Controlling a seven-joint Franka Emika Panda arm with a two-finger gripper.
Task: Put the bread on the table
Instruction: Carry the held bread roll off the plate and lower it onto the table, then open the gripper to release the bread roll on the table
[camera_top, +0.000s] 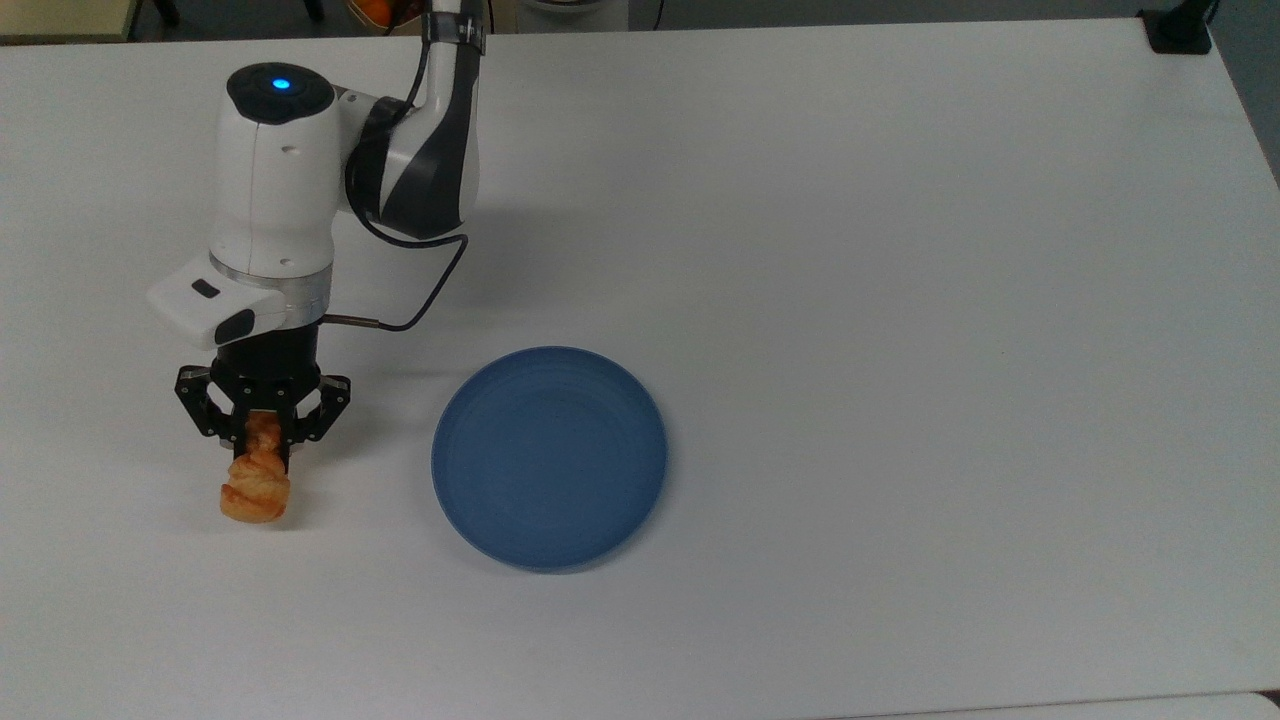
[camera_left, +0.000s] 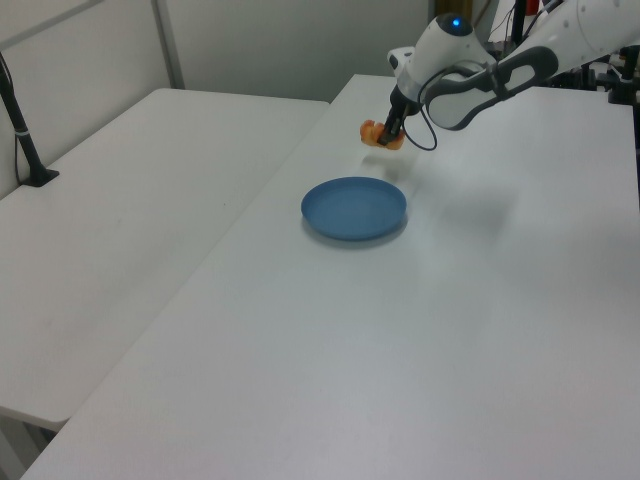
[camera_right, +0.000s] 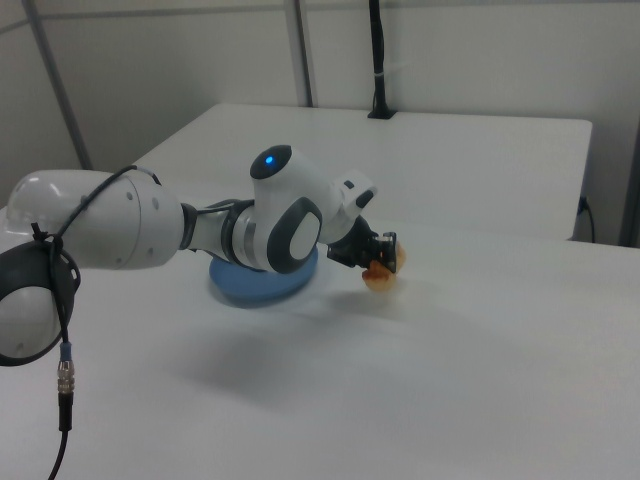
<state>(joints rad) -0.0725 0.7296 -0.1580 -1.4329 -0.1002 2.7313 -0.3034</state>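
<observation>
Top view: gripper (camera_top: 262, 437) fingers clamp the bread (camera_top: 255, 485) by its upper end, left of the blue plate (camera_top: 549, 457), low over the tabletop (camera_top: 900, 300). Judged light, flaky, crushable: grip gently.

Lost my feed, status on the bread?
Claw shut on bread, off the plate, to the top view's left. Bread low over the table, not released. Nothing in the way.
</observation>
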